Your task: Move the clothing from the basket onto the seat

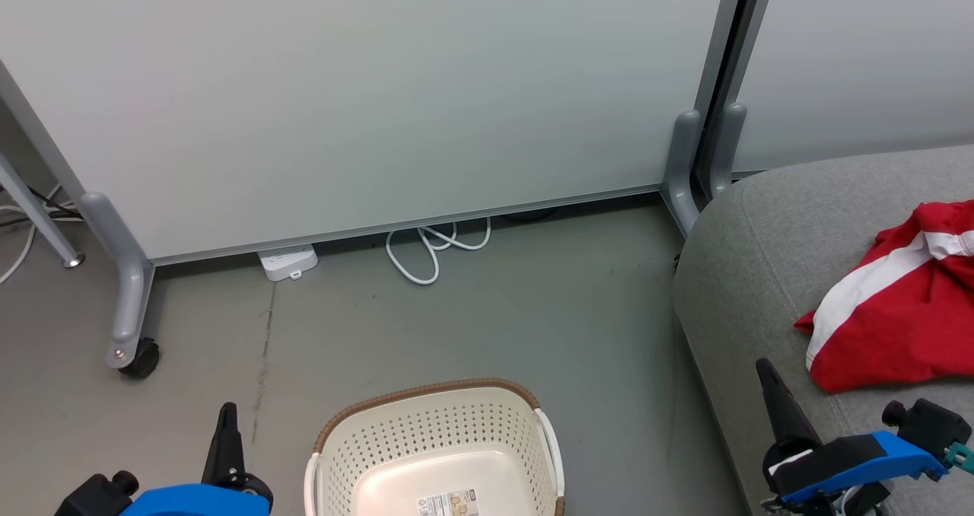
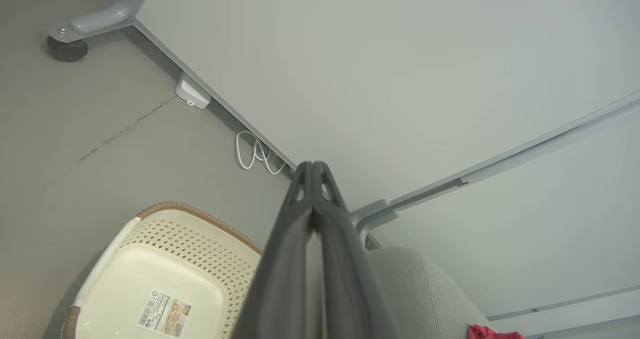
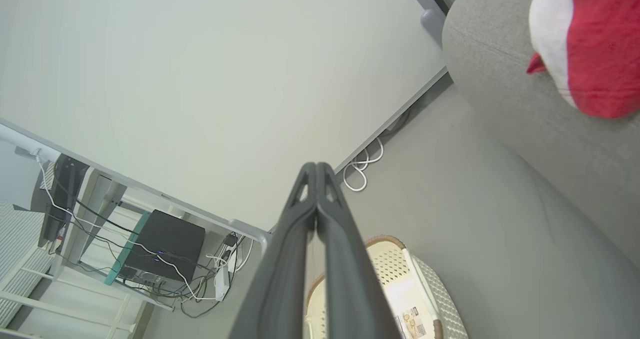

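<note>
The cream perforated basket (image 1: 434, 447) with a brown rim stands on the floor at the bottom centre; its bottom is bare but for a small label. The basket (image 2: 165, 274) (image 3: 400, 289) also shows in both wrist views. Red clothing with white stripes (image 1: 905, 303) lies bunched on the grey seat (image 1: 768, 250) at the right; the clothing (image 3: 595, 44) and the seat (image 3: 515, 94) appear again in the right wrist view. My left gripper (image 1: 227, 417) is shut, left of the basket, with nothing in it. My right gripper (image 1: 767, 375) is shut and empty over the seat's front edge, just left of the clothing.
A pale partition panel (image 1: 365, 97) on grey wheeled feet (image 1: 129, 348) stands behind the basket. A white power strip (image 1: 288, 262) and a looped white cable (image 1: 434, 246) lie at its base. A second panel stands behind the seat.
</note>
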### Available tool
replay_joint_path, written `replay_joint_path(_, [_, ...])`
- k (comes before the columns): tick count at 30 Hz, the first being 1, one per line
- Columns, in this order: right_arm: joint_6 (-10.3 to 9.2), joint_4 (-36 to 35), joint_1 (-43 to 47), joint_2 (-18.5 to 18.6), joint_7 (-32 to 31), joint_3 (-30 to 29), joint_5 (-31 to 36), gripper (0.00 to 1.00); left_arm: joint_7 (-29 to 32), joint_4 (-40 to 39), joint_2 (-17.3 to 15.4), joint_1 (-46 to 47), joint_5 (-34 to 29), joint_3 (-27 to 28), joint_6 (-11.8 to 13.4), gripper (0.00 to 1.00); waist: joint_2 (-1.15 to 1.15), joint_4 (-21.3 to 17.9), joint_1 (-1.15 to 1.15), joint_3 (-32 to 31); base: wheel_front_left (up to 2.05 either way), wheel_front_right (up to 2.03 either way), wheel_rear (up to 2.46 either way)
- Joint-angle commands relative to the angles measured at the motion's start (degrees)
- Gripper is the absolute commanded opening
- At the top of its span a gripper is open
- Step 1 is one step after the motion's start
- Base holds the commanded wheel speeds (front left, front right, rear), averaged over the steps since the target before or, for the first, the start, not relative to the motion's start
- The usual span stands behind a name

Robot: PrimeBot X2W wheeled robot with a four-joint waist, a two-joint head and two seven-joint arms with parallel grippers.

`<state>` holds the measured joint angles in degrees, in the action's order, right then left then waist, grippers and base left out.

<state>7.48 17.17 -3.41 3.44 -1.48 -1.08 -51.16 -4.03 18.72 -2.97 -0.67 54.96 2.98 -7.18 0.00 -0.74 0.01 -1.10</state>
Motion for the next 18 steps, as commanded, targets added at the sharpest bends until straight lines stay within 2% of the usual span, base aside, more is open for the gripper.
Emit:
replay_joint_path(1, [0.02, -1.0, -1.9, -0.1, -0.3, -0.5, -2.1, 0.0, 0.6, -1.0, -0.1, 2.0, 1.8, 0.5, -0.2, 0.0, 0.0, 0.0, -0.01, 0.0, 0.0, 0.0, 0.0])
replay_joint_path(18, [0.02, -1.7, -2.2, -0.2, -1.7, -1.9, -13.1, 0.0, 3.4, -2.1, -0.1, 3.5, 11.8, 1.4, -0.3, 0.0, 0.0, 0.2, -0.01, 0.3, 0.0, 0.0, 0.0])
